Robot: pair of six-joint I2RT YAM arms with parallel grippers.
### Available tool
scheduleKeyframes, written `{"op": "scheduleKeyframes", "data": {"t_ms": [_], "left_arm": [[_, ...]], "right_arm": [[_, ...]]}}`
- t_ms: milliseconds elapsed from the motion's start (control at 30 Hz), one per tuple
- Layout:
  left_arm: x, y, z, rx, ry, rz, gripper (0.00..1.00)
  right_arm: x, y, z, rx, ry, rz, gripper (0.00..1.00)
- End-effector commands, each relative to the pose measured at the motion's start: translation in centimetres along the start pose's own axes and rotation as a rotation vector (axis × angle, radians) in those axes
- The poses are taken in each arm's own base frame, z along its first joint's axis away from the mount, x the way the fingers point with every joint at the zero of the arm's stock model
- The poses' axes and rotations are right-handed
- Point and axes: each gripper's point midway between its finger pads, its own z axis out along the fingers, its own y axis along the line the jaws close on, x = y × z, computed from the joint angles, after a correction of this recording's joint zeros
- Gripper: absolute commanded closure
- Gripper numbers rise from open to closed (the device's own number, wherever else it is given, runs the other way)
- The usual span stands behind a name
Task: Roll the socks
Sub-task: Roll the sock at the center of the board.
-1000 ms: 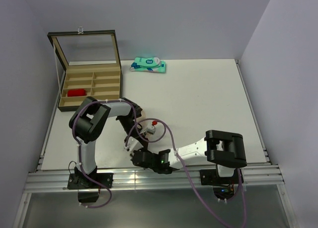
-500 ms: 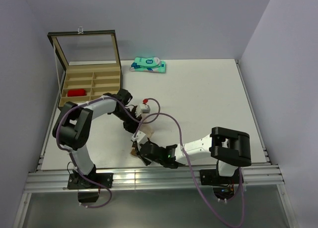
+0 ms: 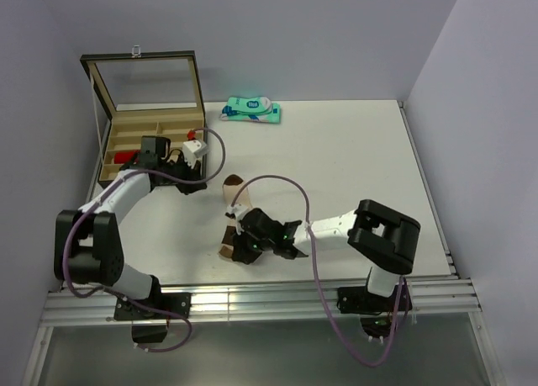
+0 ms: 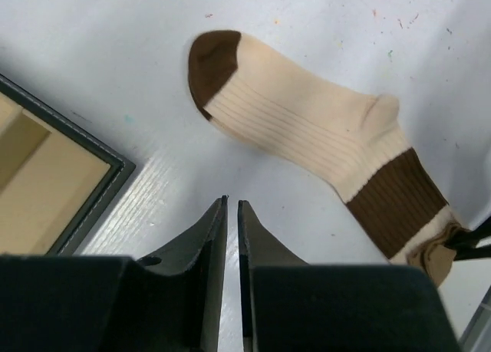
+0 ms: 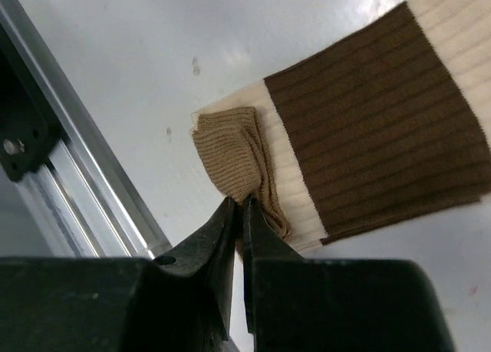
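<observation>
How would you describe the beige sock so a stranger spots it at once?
On the white table, look right of the open compartment box, toward the near edge. The beige sock lies flat there, its cuff in the right gripper. Unlike the boxed red sock, it has a brown toe and band.

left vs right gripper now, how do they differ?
The left gripper is shut on nothing; the right gripper is shut on the folded cuff edge of the beige sock. The left gripper sits by the box corner, off the toe end; the right gripper is at the cuff end by the rail. Both have jaws closed.
</observation>
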Motion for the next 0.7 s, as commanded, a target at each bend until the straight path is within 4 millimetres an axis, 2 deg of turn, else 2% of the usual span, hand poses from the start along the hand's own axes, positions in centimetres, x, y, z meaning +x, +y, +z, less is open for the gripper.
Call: {"op": "scheduleKeyframes", "data": {"t_ms": [0,33,67,100,167,233,267,300,333,367,400,533,667], "left_arm": [[-2.1,0.1,-1.5,-0.081,-0.09,0.149,0.83],[-2.2,0.1,-1.8,-0.096,-0.1,0.173,0.79],[-2.1,-0.2,-2.3,-0.109,-0.108,0.204,0.77],[-2.1,-0.4,-2.4,-0.113,-0.107,0.253,0.76],[-1.8,-0.9,-2.8,-0.134,-0.106,0.315,0.71],[-1.6,-1.6,-2.3,-0.157,-0.089,0.419,0.71],[-1.0,-2.9,-1.9,-0.165,-0.069,0.483,0.71],[-0.7,-3.5,-1.7,-0.171,-0.066,0.547,0.71],[1.0,-4.5,-1.1,-0.156,-0.047,0.581,0.69],[0.3,-5.2,-1.5,-0.181,-0.083,0.643,0.68],[0.7,-6.6,-1.0,-0.154,-0.078,0.707,0.66],[2.6,-8.4,0.1,-0.111,-0.05,0.747,0.66],[4.3,-10.9,0.8,-0.036,-0.042,0.819,0.65]], "right_arm": [[3.8,-2.0,0.0,-0.014,0.242,0.104,1.0],[3.4,-2.6,0.0,-0.021,0.253,0.139,1.0],[2.6,-2.4,0.1,-0.042,0.259,0.163,1.0],[3.6,-2.6,0.0,-0.06,0.322,0.204,1.0],[2.4,-3.5,0.1,-0.076,0.329,0.277,1.0],[2.5,-3.6,0.0,-0.125,0.375,0.337,1.0],[1.4,-4.2,-0.1,-0.131,0.363,0.364,1.0],[1.4,-4.4,-0.3,-0.134,0.38,0.385,1.0],[0.9,-4.2,-0.3,-0.167,0.388,0.396,1.0],[0.4,-4.8,-0.5,-0.166,0.387,0.418,1.0],[0.4,-5.0,-0.7,-0.163,0.403,0.436,1.0],[-0.9,-5.3,-0.8,-0.206,0.425,0.48,1.0],[-1.4,-6.0,-0.8,-0.22,0.454,0.522,1.0]]}}
